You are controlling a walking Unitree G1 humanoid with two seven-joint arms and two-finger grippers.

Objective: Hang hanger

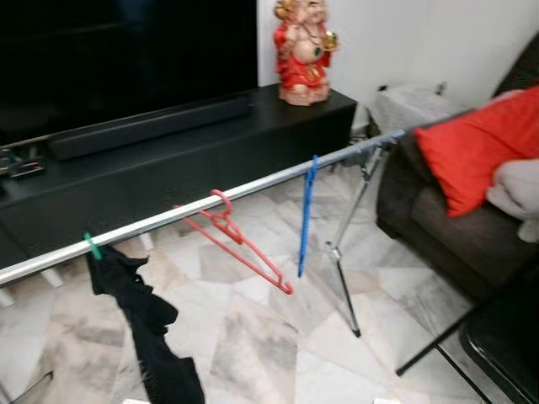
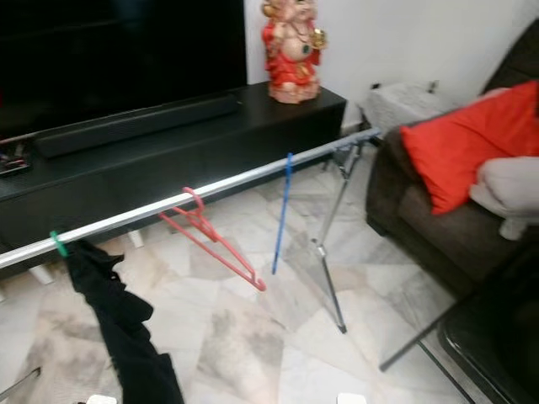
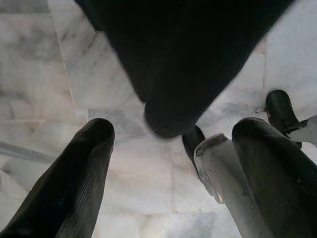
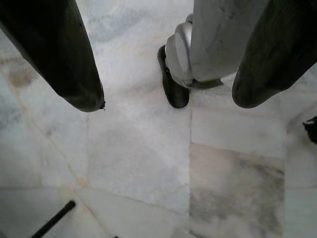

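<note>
The left gripper (image 3: pixel 168 148) hangs low over the marble floor (image 1: pixel 253 337), its two black fingers (image 3: pixel 74 173) spread apart and holding nothing; a fold of black garment (image 1: pixel 147 324) droops just in front of it. The right gripper (image 4: pixel 166 84) likewise points down at the floor, fingers spread and empty, with the robot's own silver leg and dark foot between them in its wrist view.

The task looks finished, or nearly so. The red hanger (image 1: pixel 240 244) sits with its hook over the silver drying rail (image 1: pixel 253 187), tilted, its lower end swung out toward the robot. Nothing remains in either gripper to hang, so what is left is at most to step away.

Counted on the rail: three hangers. One red, about mid-rail; one blue hanger (image 1: pixel 306 215), hanging edge-on just beside it toward the sofa (image 1: pixel 438 227); one green hanger hook (image 1: pixel 92 247) at the robot's left, carrying the single black garment. Beyond the rail stand one black TV cabinet (image 1: pixel 185 151) bearing one red figurine (image 1: pixel 303 50), and one red cushion (image 1: pixel 484 143) lies on the sofa.
</note>
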